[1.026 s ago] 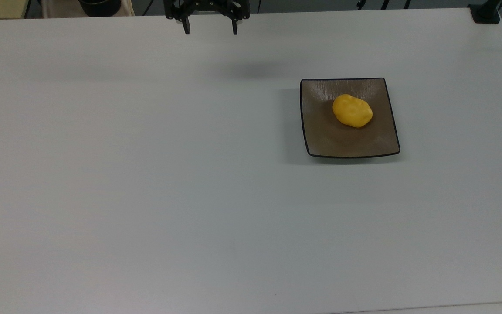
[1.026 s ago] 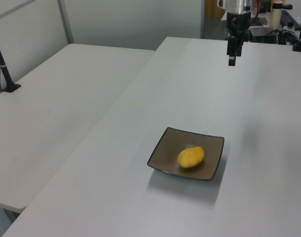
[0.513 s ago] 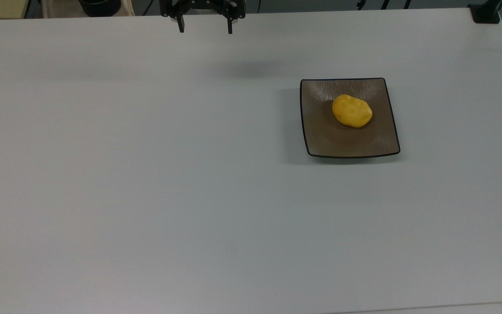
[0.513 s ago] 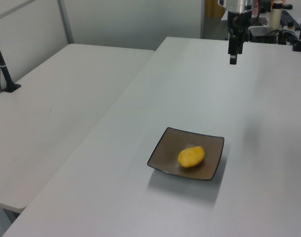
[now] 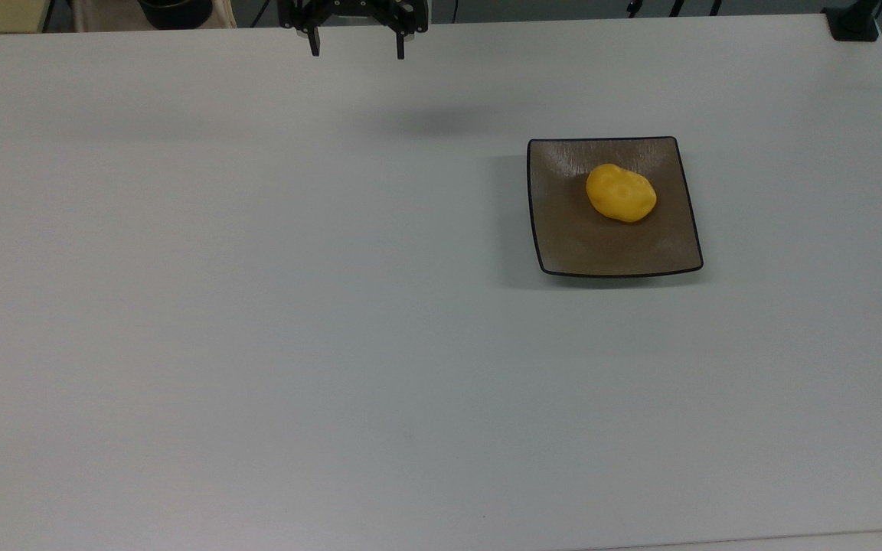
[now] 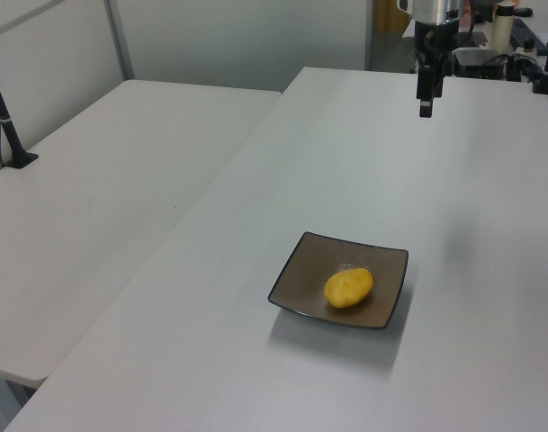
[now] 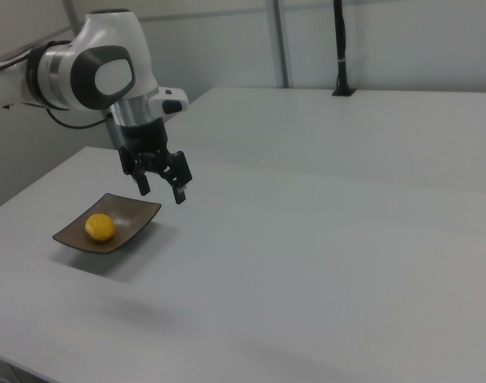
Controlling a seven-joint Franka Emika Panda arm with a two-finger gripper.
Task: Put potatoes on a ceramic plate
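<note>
The potato [image 5: 621,193] lies on the ceramic plate [image 5: 579,245], resting in the plate's half nearer the table's far edge as the top view shows it, a little toward the top view's right of the plate's middle; in the left view the potato [image 6: 348,287] sits slightly past the centre of the plate [image 6: 300,274], and in the right view the potato [image 7: 100,227] sits toward the right view's left part of the plate [image 7: 135,211]. The plate stands on the white table [image 5: 257,306], toward the table's right edge in the top view and well in from every corner. The gripper [image 5: 357,53] hangs in the air above the table's far edge in the top view, well apart from the plate, its two fingers spread wide with nothing between them; the same spread shows in the right view [image 7: 162,191], while in the left view the gripper [image 6: 425,110] hangs near the far end of the table.
</note>
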